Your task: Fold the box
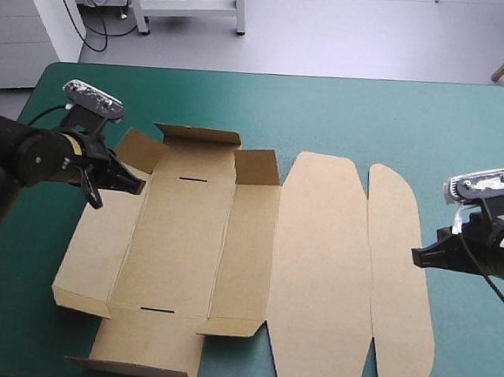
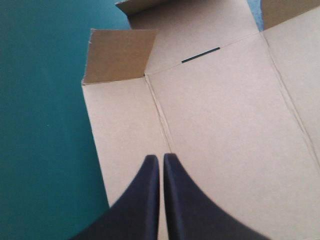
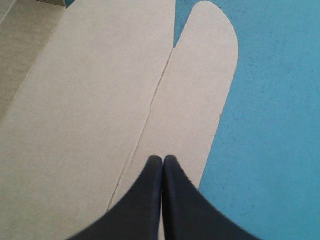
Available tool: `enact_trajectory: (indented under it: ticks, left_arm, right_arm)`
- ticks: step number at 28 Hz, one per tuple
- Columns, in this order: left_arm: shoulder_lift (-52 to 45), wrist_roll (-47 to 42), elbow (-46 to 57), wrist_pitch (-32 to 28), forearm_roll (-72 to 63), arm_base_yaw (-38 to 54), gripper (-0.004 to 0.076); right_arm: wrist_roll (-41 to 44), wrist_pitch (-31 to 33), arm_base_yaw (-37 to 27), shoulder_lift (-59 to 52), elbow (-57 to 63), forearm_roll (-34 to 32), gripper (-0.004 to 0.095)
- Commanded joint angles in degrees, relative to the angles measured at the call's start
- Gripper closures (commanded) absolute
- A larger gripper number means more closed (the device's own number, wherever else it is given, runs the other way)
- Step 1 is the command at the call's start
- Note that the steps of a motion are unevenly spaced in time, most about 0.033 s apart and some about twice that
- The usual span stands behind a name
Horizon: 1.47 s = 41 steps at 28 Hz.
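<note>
**Bright, even light from above**

The brown box (image 1: 315,272) is evenly lit, with no glare on it. Its raised flaps (image 2: 117,55) show darker inner faces. They throw short, soft-edged shadows onto the board and the teal-green cover (image 1: 372,111).

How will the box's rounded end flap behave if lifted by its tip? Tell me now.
Probably light: the box is one thin cut sheet. The rounded flap would likely hinge at its crease rather than lift the whole. Likely slides easily on the smooth teal-green cover.
</note>
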Motion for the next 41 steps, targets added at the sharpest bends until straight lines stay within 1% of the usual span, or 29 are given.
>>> enact_trajectory:
  ticks: [1,2,4,11,13,16,20,23,25,27,28,30,33,35,38,39,41]
  left_arm:
    - [0.8,11.8,-2.3,-0.2,-17.1,12.3,0.0709]
    - [1.1,14.8,-2.3,0.9,-20.0,15.3,0.0709]
    - [2.4,20.8,-2.3,4.8,-27.2,25.7,0.0709]
    - [2.9,22.6,-2.3,5.1,-29.8,40.8,0.0709]
    - [2.9,24.4,-2.3,5.1,-30.0,44.7,0.0709]
    - [2.9,26.0,-2.3,5.1,-30.8,49.1,0.0709]
    - [2.9,26.0,-2.3,4.1,-28.0,51.9,0.071]
    - [2.9,23.3,-2.3,5.1,-23.7,52.0,0.071]
    - [2.9,19.2,-2.3,5.1,-22.5,52.0,0.0709]
    - [2.9,18.9,-2.3,5.1,-22.5,52.0,0.0705]
    - [3.0,19.0,-2.3,5.1,-23.0,52.0,0.0689]
    - [3.3,19.4,-2.3,5.1,-24.3,52.0,0.0622]
    - [3.9,20.1,-2.3,5.1,-26.3,52.0,0.0454]
    - [4.4,20.7,-2.3,5.1,-27.4,52.0,0.0307]
    - [5.1,21.3,-2.3,5.1,-28.2,52.0,0.0143]
    - [5.6,21.3,-2.2,5.1,-28.2,52.0,0.0113]
    - [6.4,21.3,-2.1,5.1,-28.2,52.0,0.0101]
  right_arm:
    - [-0.6,-2.1,-0.3,-0.6,-1.3,-0.2,0.0927]
    - [-0.6,-2.3,-0.3,-0.6,-1.3,-0.2,0.0927]
    - [-0.6,-2.4,-0.3,-0.6,-1.3,-0.3,0.0927]
    - [-0.6,-2.7,-0.3,-0.6,-1.3,-0.6,0.0927]
    - [-0.6,-2.7,-0.3,-0.6,-1.3,-1.2,0.0927]
    - [-0.6,-2.7,-0.3,-0.6,-1.3,-2.1,0.0927]
    - [-0.6,-2.9,-0.3,-0.6,-1.3,-2.2,0.0927]
    - [-0.6,-2.9,-0.3,-0.6,-1.3,-2.2,0.0927]
    - [-0.6,-2.9,-0.3,-0.6,-1.3,-2.2,0.0927]
    - [-0.6,-2.9,-0.3,-0.6,-1.3,-2.2,0.0927]
    - [-0.6,-2.9,-0.3,-0.6,-1.3,-2.2,0.0927]
    - [-0.6,-2.9,-0.3,-0.6,-1.3,-2.2,0.0927]
    - [-0.6,-2.9,-0.3,-0.6,-1.3,-2.2,0.0927]
    - [-0.6,-2.9,-0.3,-0.6,-1.3,-2.2,0.0927]
    - [-0.6,-2.9,-0.3,-0.6,-1.3,-2.2,0.0927]
    - [-0.6,-2.9,-0.3,-0.6,-1.3,-2.2,0.0927]
    - [-0.6,-3.2,-0.3,-0.6,-1.3,-2.2,0.0927]
